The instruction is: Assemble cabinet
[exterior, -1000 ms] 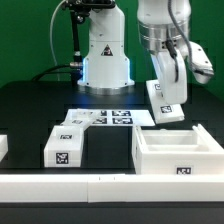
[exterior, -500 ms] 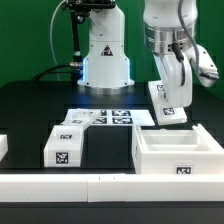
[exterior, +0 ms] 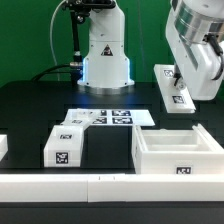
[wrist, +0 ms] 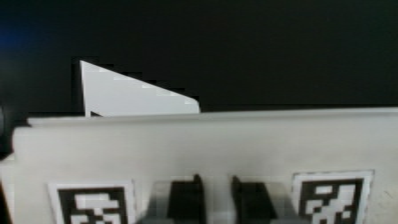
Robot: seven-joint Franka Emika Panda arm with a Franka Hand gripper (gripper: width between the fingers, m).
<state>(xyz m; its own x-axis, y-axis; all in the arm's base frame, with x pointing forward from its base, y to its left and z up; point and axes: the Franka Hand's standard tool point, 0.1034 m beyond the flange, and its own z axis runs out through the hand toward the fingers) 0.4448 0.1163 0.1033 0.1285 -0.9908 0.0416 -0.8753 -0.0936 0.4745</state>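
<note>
Tagged panel raised higher, gripped in fingers, cabinet box open-topped nearby

The arm is raised and tilted, its claw clamped on a panel.

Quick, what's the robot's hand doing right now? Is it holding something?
Gripper: closed, holding a flat white panel with a square tag, up in the air.

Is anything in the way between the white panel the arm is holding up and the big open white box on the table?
Nothing visible. The gripper holds the panel in the air, higher than the cabinet box, with only open space between them. The smaller white block sits off to the exterior view's left.
</note>
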